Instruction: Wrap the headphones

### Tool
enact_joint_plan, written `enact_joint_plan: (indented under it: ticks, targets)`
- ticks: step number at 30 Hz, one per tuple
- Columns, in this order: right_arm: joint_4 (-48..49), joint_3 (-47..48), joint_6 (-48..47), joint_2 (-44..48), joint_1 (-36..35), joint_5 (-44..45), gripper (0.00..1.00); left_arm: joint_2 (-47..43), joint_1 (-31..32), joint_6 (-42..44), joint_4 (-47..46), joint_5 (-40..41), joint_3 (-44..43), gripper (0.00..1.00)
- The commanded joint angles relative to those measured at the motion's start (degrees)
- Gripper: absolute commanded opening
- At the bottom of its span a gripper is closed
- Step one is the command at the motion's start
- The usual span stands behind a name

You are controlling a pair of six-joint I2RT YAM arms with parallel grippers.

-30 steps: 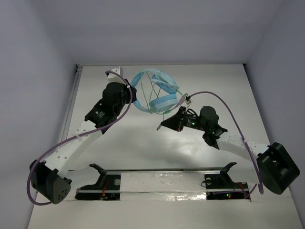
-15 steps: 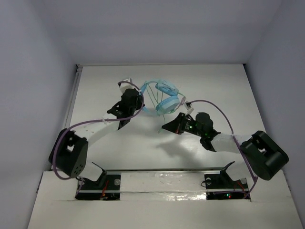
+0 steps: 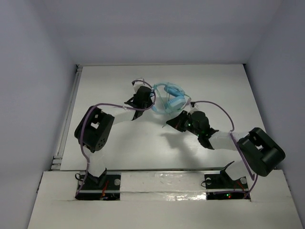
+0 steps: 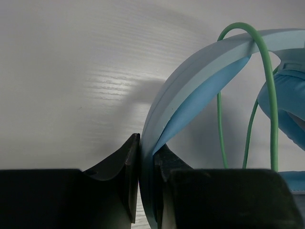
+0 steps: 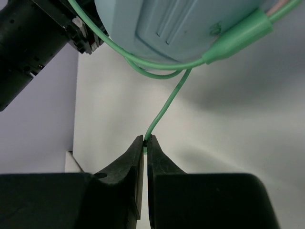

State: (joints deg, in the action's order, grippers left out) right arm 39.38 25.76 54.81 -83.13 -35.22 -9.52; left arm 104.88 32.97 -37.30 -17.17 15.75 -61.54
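One headphones (image 3: 167, 95) set, at the far middle of the bench (image 3: 114, 143), hemmed between your two arms. I can't tell if it touches the bench.

Left wrist view:
- One headband (image 4: 200, 71) arcs up and right out of the left gripper (image 4: 147, 149).
- The jaws are clenched on the band's edge.
- One pale-green cable (image 4: 270, 95) shows as three runs beside the band, and one of them hooks over the top of it.

Right wrist view:
- One ear cup (image 5: 181, 24) fills the top of the frame.
- One green strain relief (image 5: 238, 36) sits at its right.
- Two cable loops sag under the cup.
- A single strand drops to the right gripper (image 5: 145, 141), jaws pinched tight on that strand.

Top view:
- The left gripper is on the headset's left side.
- The right gripper is just below it, toward you.
- Both cups are clear there; the rest is too small to count.
- Two purple cables (image 3: 88, 129), one along each arm.
- Two arm bases at the near edge.
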Motion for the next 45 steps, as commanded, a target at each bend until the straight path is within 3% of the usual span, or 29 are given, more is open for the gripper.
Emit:
enact_joint_plan:
  ticks: [1,3,5,6,7,8,13,14,16,19,21,22,23,24,25,26,30,33,36,37,39,40,41,45]
  targets:
    - [-2.70,0.08,-1.28,2.62,-0.02,7.31,0.00,1.28,0.16,-1.11,-7.26,-1.15,-3.58,0.00]
    - [-5.09,-0.01,-2.42,5.17,-0.02,9.25,0.00,3.39,0.16,-0.41,-5.61,-2.21,-4.73,0.00]
    - [-10.09,0.96,-4.18,6.31,-0.02,11.88,0.11,4.45,0.16,0.21,-5.42,-3.00,-5.70,0.00]
    - [-11.67,1.13,-4.44,7.53,-0.02,13.46,0.24,5.24,0.16,0.73,-5.33,-3.70,-5.87,0.00]
    - [-13.43,1.14,-4.88,8.24,-0.02,13.91,0.44,5.68,0.16,1.00,-4.90,-3.79,-6.31,0.00]
    - [-14.49,1.22,-5.15,9.03,-0.02,14.44,0.50,5.95,0.16,1.09,-4.72,-3.79,-6.40,0.00]
    - [-25.02,1.84,-7.69,19.90,-0.02,18.39,0.63,7.18,0.69,2.23,-4.10,-2.57,-6.75,0.00]
    - [-26.70,2.27,-7.87,22.11,-0.02,18.74,0.71,7.27,0.69,2.40,-4.01,-2.22,-6.93,0.00]
    - [-31.87,2.98,-8.92,28.25,-0.02,19.10,0.73,7.97,0.69,2.58,-3.14,-1.86,-7.89,0.00]
    - [-36.98,4.03,-11.20,35.64,-0.02,21.20,0.70,8.59,1.22,3.28,-2.08,-1.69,-9.03,0.00]
    - [-38.31,4.56,-12.26,38.73,-0.02,21.56,0.64,8.24,1.22,4.25,-1.29,-1.33,-9.21,0.09]
    - [-38.76,4.48,-12.96,40.14,-0.02,21.47,0.50,7.80,1.22,4.69,-0.85,-1.16,-8.87,0.16]
    - [-38.67,4.21,-13.41,42.68,-0.02,21.21,0.41,7.19,1.22,5.21,-0.76,-0.81,-8.60,0.33]
    - [-38.59,4.13,-13.67,43.75,-0.02,21.12,0.30,6.05,1.22,6.18,-0.24,-0.37,-8.34,0.42]
    - [-38.93,3.86,-13.85,44.71,-0.02,21.47,0.13,5.43,1.74,6.45,0.38,-0.19,-8.16,0.50]
    - [-39.11,3.86,-13.94,45.51,-0.02,21.73,0.07,4.81,1.75,6.71,1.16,-0.10,-8.16,0.66]
    - [-40.95,4.74,-14.90,48.24,-0.02,22.70,0.02,-0.01,1.75,7.24,2.40,0.16,-5.53,0.90]
    - [-41.57,5.27,-15.34,49.12,-0.02,23.14,0.07,-4.22,1.75,7.33,3.19,0.25,-2.81,0.99]
    - [-40.78,5.27,-15.61,49.47,-0.02,23.23,0.23,-9.49,2.80,8.20,3.11,1.65,0.71,0.99]
    - [-41.48,5.62,-15.87,49.12,-0.02,23.32,0.37,-10.91,3.41,8.73,3.11,1.65,2.28,0.99]
    - [-42.97,6.67,-15.52,49.12,-0.02,26.11,0.53,-14.94,4.29,9.35,4.15,3.31,3.44,0.99]
    - [-44.20,7.02,-15.43,49.38,-0.02,27.43,0.82,-16.53,4.99,9.35,5.64,4.19,4.05,0.99]
    - [-44.64,7.20,-15.61,49.90,-0.02,28.41,0.99,-18.03,5.00,9.26,6.18,5.07,5.45,0.99]
    - [-47.37,9.04,-16.92,52.97,-0.02,32.36,1.00,-28.99,6.40,8.30,9.08,8.68,9.94,0.99]
